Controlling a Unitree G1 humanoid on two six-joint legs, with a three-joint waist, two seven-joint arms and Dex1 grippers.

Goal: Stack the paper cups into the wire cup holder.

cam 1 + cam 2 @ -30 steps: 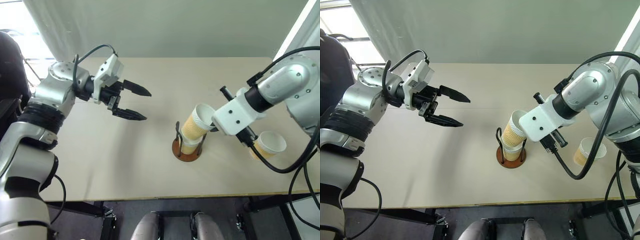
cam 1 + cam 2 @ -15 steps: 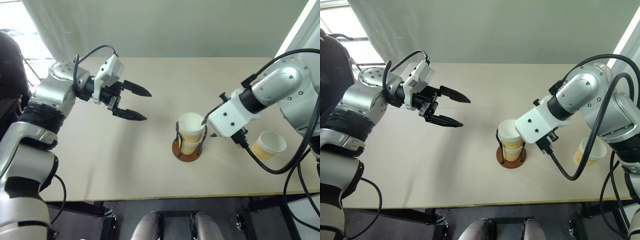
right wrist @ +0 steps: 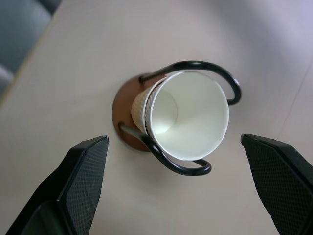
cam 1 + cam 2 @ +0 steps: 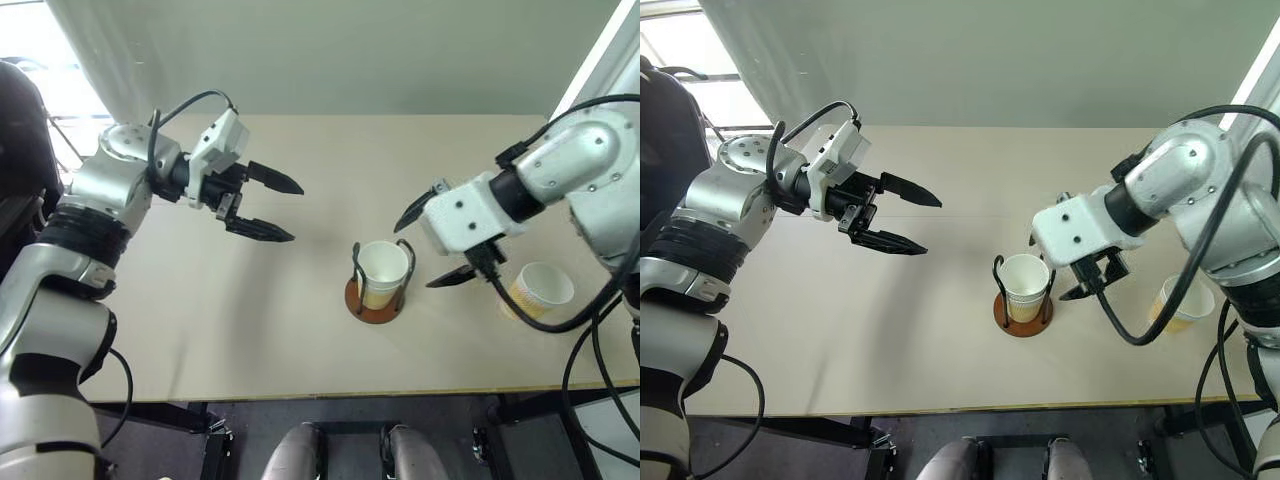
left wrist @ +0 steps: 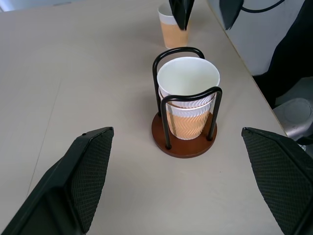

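Head views: wire cup holder (image 4: 378, 292) on beige table (image 4: 200, 320), two nested paper cups (image 4: 382, 270) upright inside. Third cup (image 4: 537, 290) near table's right edge. Left gripper (image 4: 282, 208) fingers spread, empty, well left of holder. Right gripper (image 4: 432, 243) fingers spread, empty, just right of holder.
Left wrist view: stacked rims between wire loops.
Right wrist view: top cup's white inside, looking down.

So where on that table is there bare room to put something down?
Bare table lies between the left pincer and the wire cup holder, and along the far edge. It is crowded between the holder, the right pincer and the loose paper cup.
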